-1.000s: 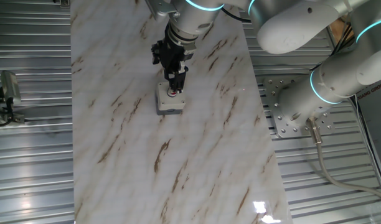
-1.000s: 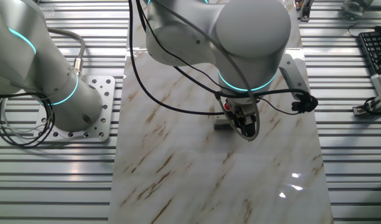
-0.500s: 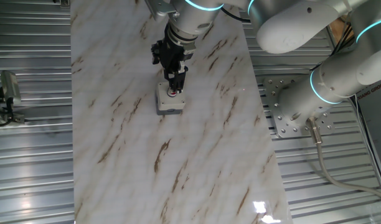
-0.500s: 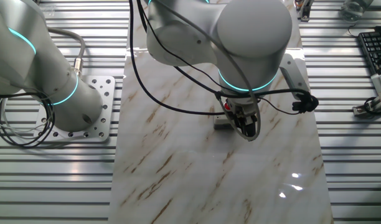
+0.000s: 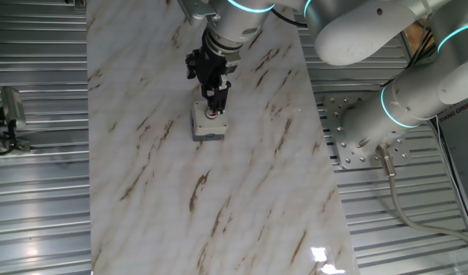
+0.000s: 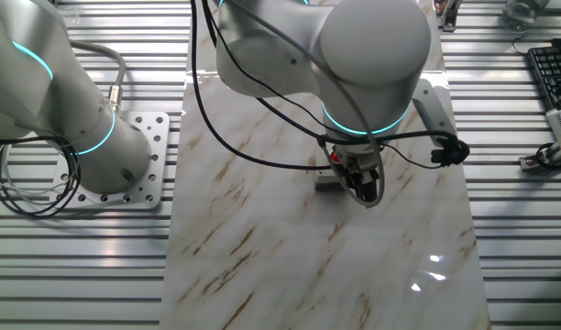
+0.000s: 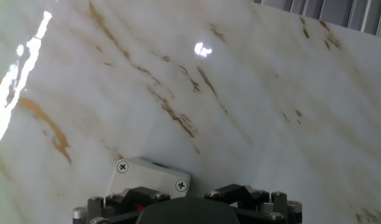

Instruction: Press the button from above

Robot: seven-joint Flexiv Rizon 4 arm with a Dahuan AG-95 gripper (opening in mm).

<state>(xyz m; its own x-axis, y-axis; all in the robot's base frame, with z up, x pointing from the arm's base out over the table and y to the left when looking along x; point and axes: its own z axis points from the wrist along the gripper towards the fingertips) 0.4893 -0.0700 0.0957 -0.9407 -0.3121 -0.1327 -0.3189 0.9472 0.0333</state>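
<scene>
Since the marble-patterned table (image 5: 142, 153) carries little else, the light-grey box (image 5: 204, 126) stands out near the far middle of the slab in one fixed view, with the red button (image 5: 212, 114) set in its top. Just right of and above that box, the gripper (image 5: 218, 105) points straight down, its tip above the button and off to one side, not touching it, so any press should run vertically down. The fingers are parted, as the hand view shows.
</scene>
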